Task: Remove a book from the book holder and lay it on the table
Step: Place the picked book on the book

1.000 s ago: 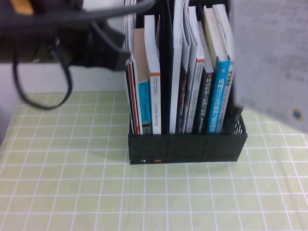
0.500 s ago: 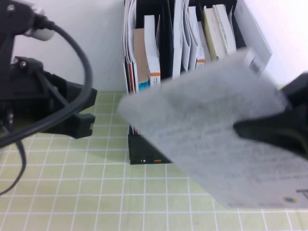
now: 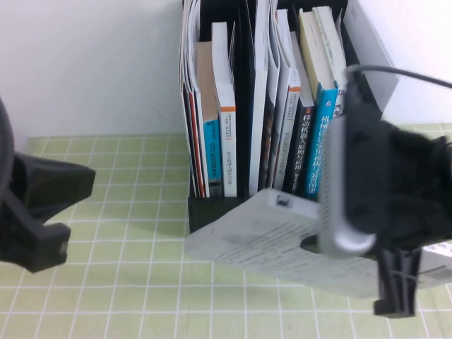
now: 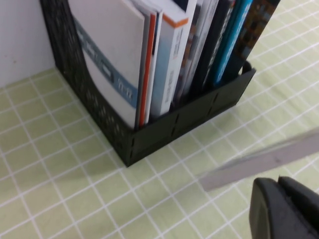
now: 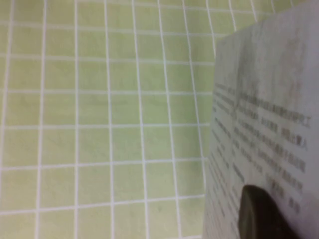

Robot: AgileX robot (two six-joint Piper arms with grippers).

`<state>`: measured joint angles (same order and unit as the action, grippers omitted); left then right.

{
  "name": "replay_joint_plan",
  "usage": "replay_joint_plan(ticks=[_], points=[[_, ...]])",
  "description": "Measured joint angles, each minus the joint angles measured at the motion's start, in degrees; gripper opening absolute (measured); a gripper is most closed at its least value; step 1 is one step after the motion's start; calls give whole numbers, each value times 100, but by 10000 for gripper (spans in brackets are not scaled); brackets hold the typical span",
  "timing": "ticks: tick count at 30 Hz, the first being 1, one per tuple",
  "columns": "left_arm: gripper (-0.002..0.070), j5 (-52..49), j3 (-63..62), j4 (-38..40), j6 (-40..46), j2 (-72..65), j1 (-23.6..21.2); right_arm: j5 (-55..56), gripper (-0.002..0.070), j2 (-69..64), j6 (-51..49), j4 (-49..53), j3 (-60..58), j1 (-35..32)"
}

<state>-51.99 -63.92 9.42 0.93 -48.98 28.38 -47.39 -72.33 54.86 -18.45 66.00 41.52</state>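
Note:
The book [image 3: 261,233] shows a white cover with lines of small text and is held steeply tilted, well above the table [image 3: 106,282], in front of the book holder [image 3: 212,208]. My right gripper [image 3: 314,246] is shut on the book's right part, and the arm hides that end. In the right wrist view a dark fingertip [image 5: 264,214] presses on the book's cover [image 5: 269,114]. My left gripper [image 3: 49,212] is at the far left over the table, empty. In the left wrist view it [image 4: 284,209] is shut beside the book's edge [image 4: 269,157], apart from the holder [image 4: 189,117].
The holder stands against the white back wall with several upright books, among them a blue-spined book [image 3: 321,141] and a white-spined one with an orange mark [image 3: 227,134]. Green grid cloth lies open at the front left.
The book has come down from a raised tilt in front of the holder to a steep tilt, still well above the table. The right arm now covers its right end. The left arm has drawn back to the left.

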Motion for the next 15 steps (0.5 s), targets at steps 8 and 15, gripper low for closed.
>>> replay_joint_plan(ticks=[8,15], points=[[-2,-187,133,-263,-146,33,0,87,117,-1196,-2863,4185,296,1575],[-2,-149,451,-385,-146,33,0,393,117,-1690,-5046,6773,299,2283]])
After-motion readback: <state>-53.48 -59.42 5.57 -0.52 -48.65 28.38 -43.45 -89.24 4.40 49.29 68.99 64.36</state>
